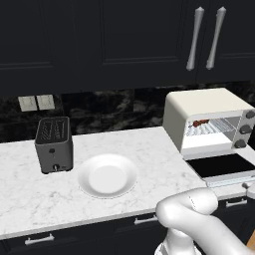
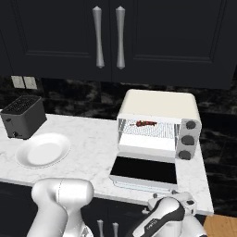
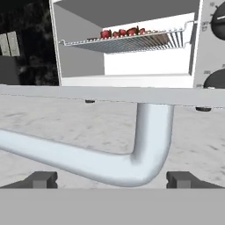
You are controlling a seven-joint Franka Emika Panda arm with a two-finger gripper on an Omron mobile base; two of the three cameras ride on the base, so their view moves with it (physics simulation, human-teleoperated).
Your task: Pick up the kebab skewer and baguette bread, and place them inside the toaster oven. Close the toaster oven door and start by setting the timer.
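Observation:
The cream-white toaster oven (image 1: 199,102) (image 2: 157,104) stands at the counter's right end. Its door (image 1: 221,167) (image 2: 146,170) is folded down flat, dark glass facing up. On the wire rack inside lies the kebab skewer (image 1: 200,122) (image 2: 143,123) (image 3: 123,32), a row of dark red chunks. The baguette bread is partly in view beside it. My gripper (image 3: 113,180) is open, low in front of the counter edge at the door's right corner. The door's white bar handle (image 3: 151,132) (image 2: 143,186) curves between the wide-apart fingertips. Dark knobs (image 2: 187,139) sit on the right panel.
An empty white plate (image 1: 107,175) (image 2: 42,150) lies left of the oven. A dark grey slot toaster (image 1: 54,144) (image 2: 23,117) stands further left by the backsplash. Dark upper cabinets with long silver handles (image 2: 109,37) hang above. The lowered door ends short of the counter's front edge.

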